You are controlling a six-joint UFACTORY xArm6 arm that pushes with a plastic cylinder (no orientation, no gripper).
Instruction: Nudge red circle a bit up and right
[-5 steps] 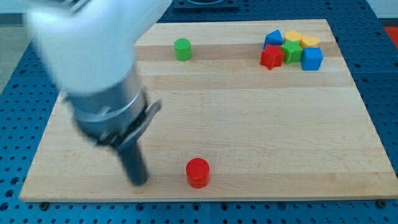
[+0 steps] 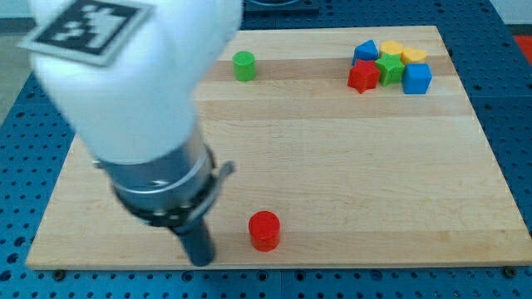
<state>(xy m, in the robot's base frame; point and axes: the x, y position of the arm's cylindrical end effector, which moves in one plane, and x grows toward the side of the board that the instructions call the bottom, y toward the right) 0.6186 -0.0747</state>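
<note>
Camera view: red circle point(image 2: 264, 230) just right of my tip point(image 2: 202, 261), apart; rod end effector, no jaws.

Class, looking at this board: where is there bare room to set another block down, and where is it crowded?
Bare: the wide middle between the green cylinder, red circle and the board's right edge. Crowded: the top-right cluster around the red star.
</note>
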